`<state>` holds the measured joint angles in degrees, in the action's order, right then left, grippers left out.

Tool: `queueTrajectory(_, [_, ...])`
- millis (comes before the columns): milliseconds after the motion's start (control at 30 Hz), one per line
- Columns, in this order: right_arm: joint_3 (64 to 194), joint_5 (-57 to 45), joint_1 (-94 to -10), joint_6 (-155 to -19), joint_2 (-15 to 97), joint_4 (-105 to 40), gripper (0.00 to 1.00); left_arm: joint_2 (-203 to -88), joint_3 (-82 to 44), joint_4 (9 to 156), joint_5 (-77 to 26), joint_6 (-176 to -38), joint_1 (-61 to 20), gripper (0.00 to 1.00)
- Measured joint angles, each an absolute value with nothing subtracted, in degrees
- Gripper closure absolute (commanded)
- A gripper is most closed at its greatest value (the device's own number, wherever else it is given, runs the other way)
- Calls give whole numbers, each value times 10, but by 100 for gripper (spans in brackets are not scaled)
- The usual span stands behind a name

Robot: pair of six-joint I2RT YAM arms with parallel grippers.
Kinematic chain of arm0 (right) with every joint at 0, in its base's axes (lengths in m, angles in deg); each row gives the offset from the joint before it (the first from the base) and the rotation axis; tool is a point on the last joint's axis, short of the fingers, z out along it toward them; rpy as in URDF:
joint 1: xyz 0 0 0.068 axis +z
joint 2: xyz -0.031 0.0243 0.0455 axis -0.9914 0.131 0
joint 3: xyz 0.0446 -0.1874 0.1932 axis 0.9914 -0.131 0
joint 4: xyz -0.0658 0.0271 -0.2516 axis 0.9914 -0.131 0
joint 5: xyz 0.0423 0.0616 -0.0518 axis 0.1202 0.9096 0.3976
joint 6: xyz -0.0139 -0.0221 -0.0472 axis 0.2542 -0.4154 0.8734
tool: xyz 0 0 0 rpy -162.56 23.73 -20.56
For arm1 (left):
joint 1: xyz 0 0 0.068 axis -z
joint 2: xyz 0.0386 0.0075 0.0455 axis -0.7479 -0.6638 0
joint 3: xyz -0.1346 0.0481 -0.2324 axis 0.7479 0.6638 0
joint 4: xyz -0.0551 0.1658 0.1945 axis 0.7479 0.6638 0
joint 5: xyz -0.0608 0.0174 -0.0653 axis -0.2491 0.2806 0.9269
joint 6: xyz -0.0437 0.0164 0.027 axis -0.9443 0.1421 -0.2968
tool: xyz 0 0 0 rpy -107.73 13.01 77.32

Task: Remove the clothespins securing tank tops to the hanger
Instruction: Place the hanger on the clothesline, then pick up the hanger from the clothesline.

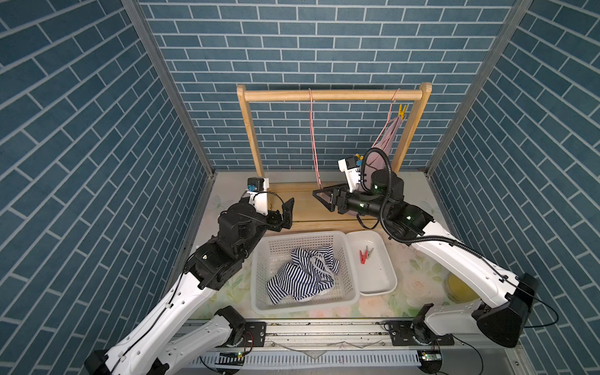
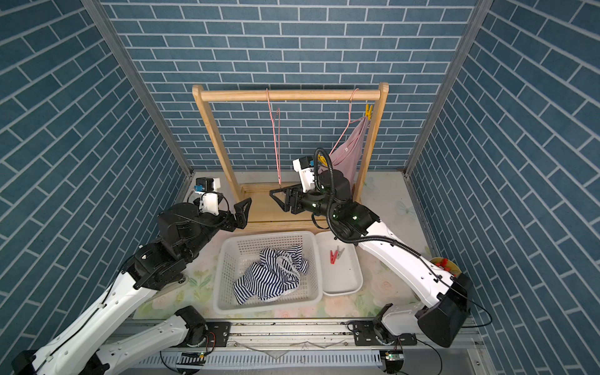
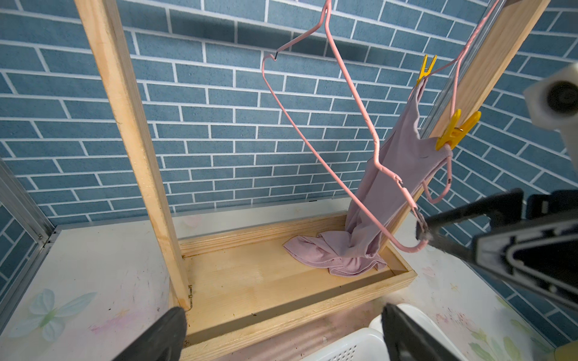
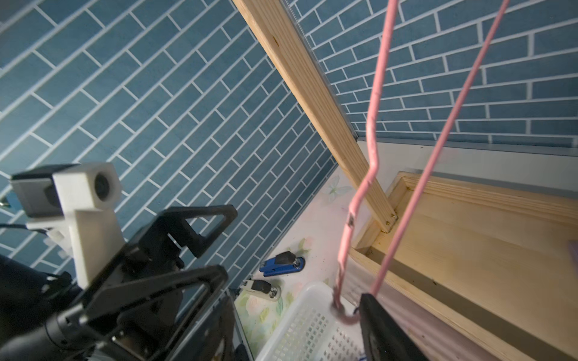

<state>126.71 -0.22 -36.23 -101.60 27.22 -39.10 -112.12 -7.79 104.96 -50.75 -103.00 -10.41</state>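
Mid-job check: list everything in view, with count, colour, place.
wooden rack: one, pale wood, table back
hangers: two, pink wire, on rack rail; one bare
pink tank top: one, pink, right-end hanger
yellow clothespins: two, yellow, pinning pink tank top to hanger
basket: one, white, table front
striped tank top: one, navy-white, in basket
tray: one, white, beside basket
loose clothespins: two, red and grey, in tray
staplers: two, blue and white, on table
left gripper: one, black, open, before rack
right gripper: one, black, open, at bare hanger's lower corner
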Motion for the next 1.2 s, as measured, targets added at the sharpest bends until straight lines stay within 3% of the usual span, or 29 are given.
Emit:
queueTrajectory(500, [1122, -150, -352, -906, 58, -461, 32, -1141, -97, 1002, -406, -1001, -104, 1])
queueTrajectory(767, [1060, -247, -360, -909, 10, -510, 29, -1198, -162, 979, -361, -968, -75, 1])
queueTrajectory(1000, [1021, -268, -416, -938, 13, -525, 29, -1271, -237, 983, -341, -925, -30, 1])
queueTrajectory(1200, [997, -214, -480, -958, 18, -515, 29, -1355, -324, 1005, -328, -899, -1, 1])
